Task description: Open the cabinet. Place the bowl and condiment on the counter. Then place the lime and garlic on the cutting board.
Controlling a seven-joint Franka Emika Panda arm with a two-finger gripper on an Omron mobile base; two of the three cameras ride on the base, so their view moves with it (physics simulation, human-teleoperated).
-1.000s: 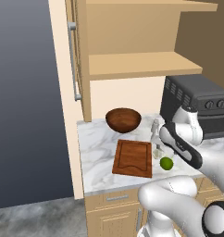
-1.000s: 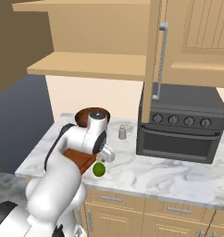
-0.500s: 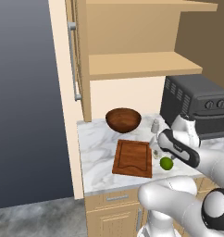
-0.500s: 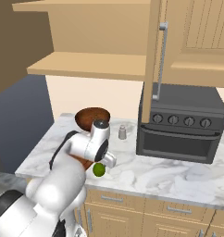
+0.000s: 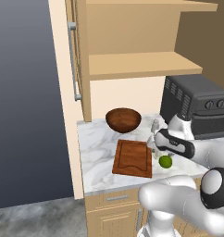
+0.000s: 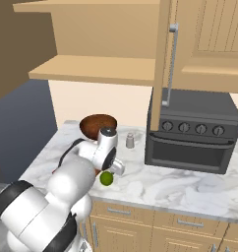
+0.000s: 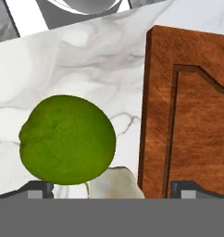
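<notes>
Arm bent low, gripper (image 7: 111,187) above garlic (image 7: 115,184), beside lime (image 7: 67,140)

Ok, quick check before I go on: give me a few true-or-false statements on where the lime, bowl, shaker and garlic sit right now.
1. The lime lies on the cutting board. False: it sits on the counter beside the board.
2. The bowl stands on the counter behind the board. True.
3. The condiment is up on the cabinet shelf. False: it stands on the counter, near the oven.
4. In the hand view the garlic shows between the gripper fingertips. True.
</notes>
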